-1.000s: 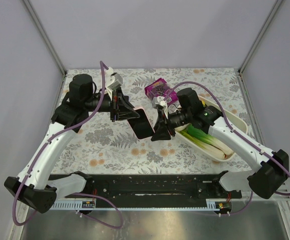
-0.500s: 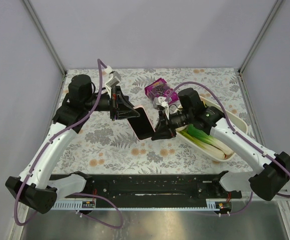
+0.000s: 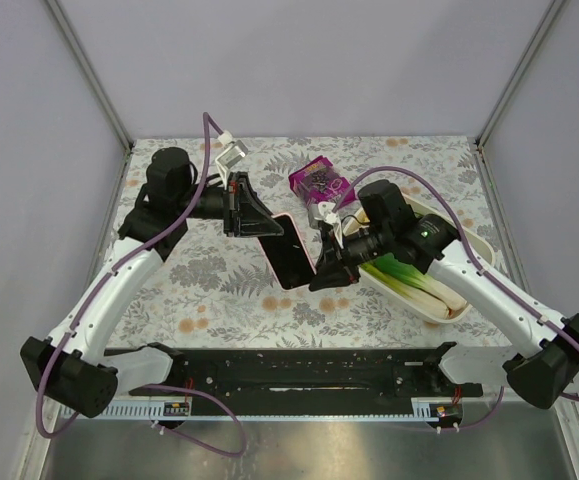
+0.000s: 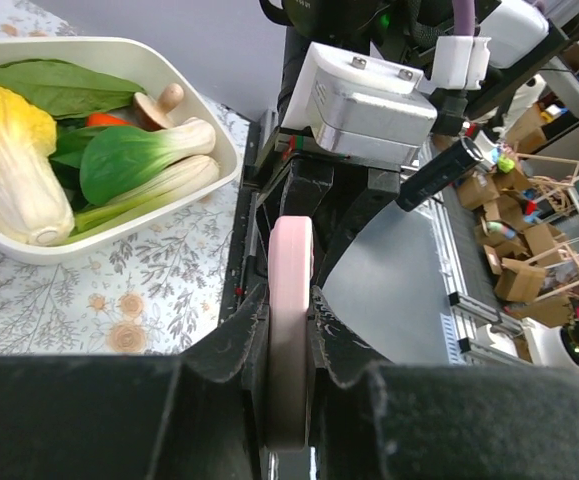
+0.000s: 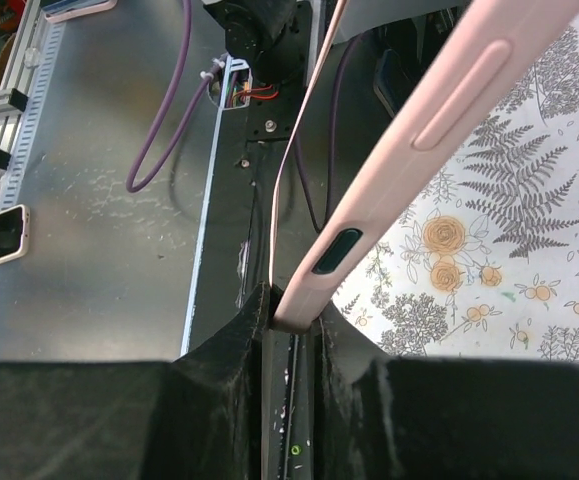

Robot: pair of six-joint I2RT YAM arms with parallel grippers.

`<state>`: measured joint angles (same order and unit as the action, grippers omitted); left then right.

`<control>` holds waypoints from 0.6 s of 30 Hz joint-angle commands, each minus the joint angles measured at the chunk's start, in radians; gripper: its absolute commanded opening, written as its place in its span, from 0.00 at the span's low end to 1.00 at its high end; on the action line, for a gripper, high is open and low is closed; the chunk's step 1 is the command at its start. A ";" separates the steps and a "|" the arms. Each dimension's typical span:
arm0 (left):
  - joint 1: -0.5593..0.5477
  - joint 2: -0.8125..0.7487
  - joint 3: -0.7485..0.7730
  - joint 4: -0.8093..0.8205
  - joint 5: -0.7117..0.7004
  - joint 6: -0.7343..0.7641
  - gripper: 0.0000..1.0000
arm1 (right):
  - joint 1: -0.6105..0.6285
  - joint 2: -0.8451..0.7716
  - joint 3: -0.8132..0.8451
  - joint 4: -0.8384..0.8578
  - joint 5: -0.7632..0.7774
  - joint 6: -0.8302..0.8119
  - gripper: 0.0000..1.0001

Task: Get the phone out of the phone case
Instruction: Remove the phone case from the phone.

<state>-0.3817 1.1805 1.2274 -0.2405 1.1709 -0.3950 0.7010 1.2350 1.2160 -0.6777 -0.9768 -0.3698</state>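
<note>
Risk: left gripper (image 3: pixel 266 231) and right gripper (image 3: pixel 321 276) both clench opposite ends of the pink phone case (image 3: pixel 281 219); the right's thin corner pinch may slip during peeling, dropping the phone (image 3: pixel 294 262).

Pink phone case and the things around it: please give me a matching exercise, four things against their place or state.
1 pink phone case
2 white oval tray
3 purple crinkled packet
4 right gripper

a holds green vegetables
b shut on the case's edge
c lies on the flowered table, far side
d held tilted in the air

Pairs: 1-d, 2-a, 3-c, 4-b
</note>
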 commanded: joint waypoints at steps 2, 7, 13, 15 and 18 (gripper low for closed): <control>0.040 0.042 -0.055 0.196 -0.133 -0.063 0.00 | 0.083 -0.063 0.117 -0.062 -0.143 -0.141 0.00; 0.038 0.064 -0.091 0.312 -0.080 -0.142 0.00 | 0.106 -0.052 0.171 -0.114 -0.146 -0.170 0.00; 0.038 0.087 -0.147 0.423 -0.071 -0.217 0.00 | 0.130 -0.043 0.220 -0.161 -0.146 -0.202 0.00; 0.038 0.096 -0.163 0.455 -0.070 -0.246 0.00 | 0.134 -0.045 0.231 -0.174 -0.146 -0.213 0.00; 0.038 0.105 -0.174 0.486 -0.062 -0.269 0.00 | 0.135 -0.042 0.237 -0.180 -0.146 -0.221 0.00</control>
<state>-0.3820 1.2217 1.0958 0.1566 1.3190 -0.6811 0.7746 1.2419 1.3407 -0.9062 -0.9276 -0.4789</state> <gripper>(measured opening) 0.180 0.212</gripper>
